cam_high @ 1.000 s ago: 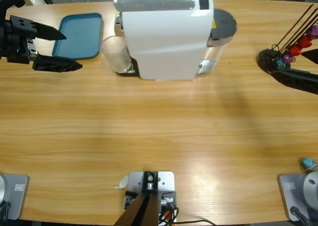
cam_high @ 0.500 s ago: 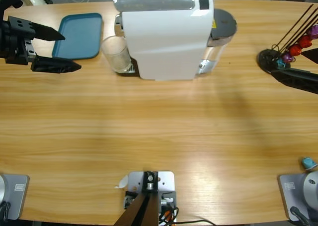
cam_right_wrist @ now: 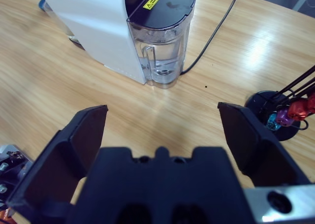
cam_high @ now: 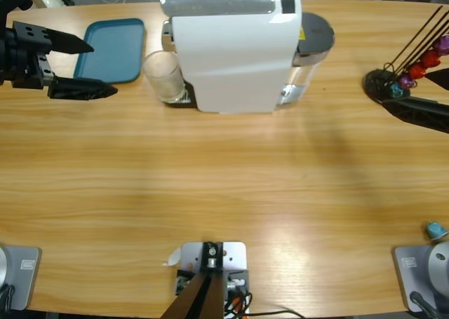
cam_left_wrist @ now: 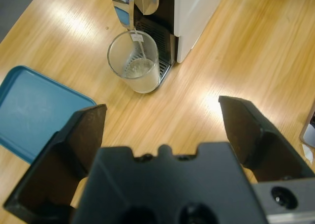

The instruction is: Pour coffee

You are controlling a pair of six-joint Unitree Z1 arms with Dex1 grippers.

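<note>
Beyond the left gripper's (cam_left_wrist: 162, 130) wide-spread, empty fingers, a glass (cam_left_wrist: 134, 68) holding the coffee (cam_left_wrist: 138, 69) stands under the white machine's (cam_high: 235, 49) spout, beside a blue tray (cam_high: 112, 50); the right gripper (cam_right_wrist: 162, 130) also gapes empty over the table (cam_high: 224, 193).

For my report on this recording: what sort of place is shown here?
Probably a lab set up as a coffee corner: a white capsule coffee machine, a glass under its spout, and a capsule rack, all on a long wooden table.

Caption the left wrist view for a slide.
Open left gripper faces a glass holding a little coffee under the machine spout, tray alongside.
</note>
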